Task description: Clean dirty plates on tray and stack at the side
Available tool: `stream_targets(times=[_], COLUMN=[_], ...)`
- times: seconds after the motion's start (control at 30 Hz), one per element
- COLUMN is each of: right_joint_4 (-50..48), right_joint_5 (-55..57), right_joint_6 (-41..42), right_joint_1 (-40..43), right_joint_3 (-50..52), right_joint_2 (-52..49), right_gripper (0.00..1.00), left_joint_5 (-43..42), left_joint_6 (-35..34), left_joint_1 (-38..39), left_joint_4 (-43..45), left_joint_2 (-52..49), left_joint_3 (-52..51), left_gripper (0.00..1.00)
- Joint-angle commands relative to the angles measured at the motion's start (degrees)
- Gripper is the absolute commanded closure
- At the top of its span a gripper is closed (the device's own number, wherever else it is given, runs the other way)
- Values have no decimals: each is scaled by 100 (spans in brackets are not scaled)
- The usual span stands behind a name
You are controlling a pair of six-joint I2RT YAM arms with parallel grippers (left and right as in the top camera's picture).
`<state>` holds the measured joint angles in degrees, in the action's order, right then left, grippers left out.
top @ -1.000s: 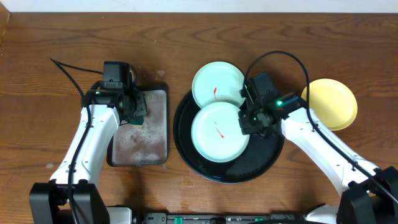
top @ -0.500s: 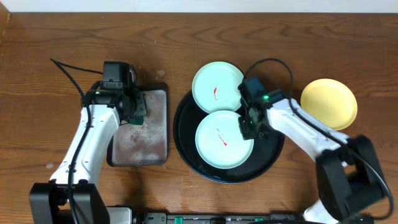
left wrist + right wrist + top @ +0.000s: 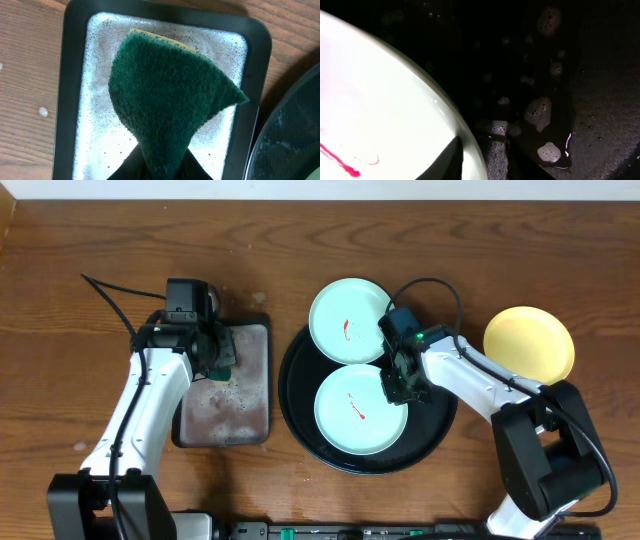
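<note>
Two mint plates lie face up: the lower plate (image 3: 355, 415) inside the black tray (image 3: 430, 430), the upper plate (image 3: 345, 305) overlapping its top rim. Your right gripper (image 3: 398, 377) has its jaws straddling the lower plate's right rim, and you cannot tell if they grip. Your left gripper (image 3: 162, 160) clamps the green sponge (image 3: 170, 90).

The brown wooden table (image 3: 100, 240) carries a round black tray (image 3: 430, 442) near its middle. A small rectangular grey tray (image 3: 238, 402) lies just to its left, and a yellow plate (image 3: 532, 340) lies apart on the right. A pale mint plate (image 3: 345, 305) overlaps the black tray's far rim.
</note>
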<state>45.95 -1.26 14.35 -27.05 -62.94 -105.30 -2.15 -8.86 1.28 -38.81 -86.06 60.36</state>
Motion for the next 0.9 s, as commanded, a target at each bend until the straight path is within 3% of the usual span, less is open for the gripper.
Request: stream_targets(times=[0.0,0.1,0.13,0.2,0.87], right_joint_4=[-11,-9,-7,11,83], right_joint_5=[76,74,74,74,74], right_joint_6=[-2,0,-2,-2,0], right_joint_1=[24,24,24,22,22], right_joint_3=[39,46,48,48,48], right_joint_2=[-37,-37,-37,-37,-37], right_gripper=[79,92,96,99,99], left_joint_5=[94,94,94,94,92], left_joint_6=[92,92,92,92,92], left_joint_1=[-24,-24,-24,-24,-24], left_joint_4=[-15,-15,-17,-22,743], left_joint_2=[-44,-44,-44,-44,-599], left_joint_3=[-52,-52,-52,-52,-883], left_gripper=[84,83,77,75,66])
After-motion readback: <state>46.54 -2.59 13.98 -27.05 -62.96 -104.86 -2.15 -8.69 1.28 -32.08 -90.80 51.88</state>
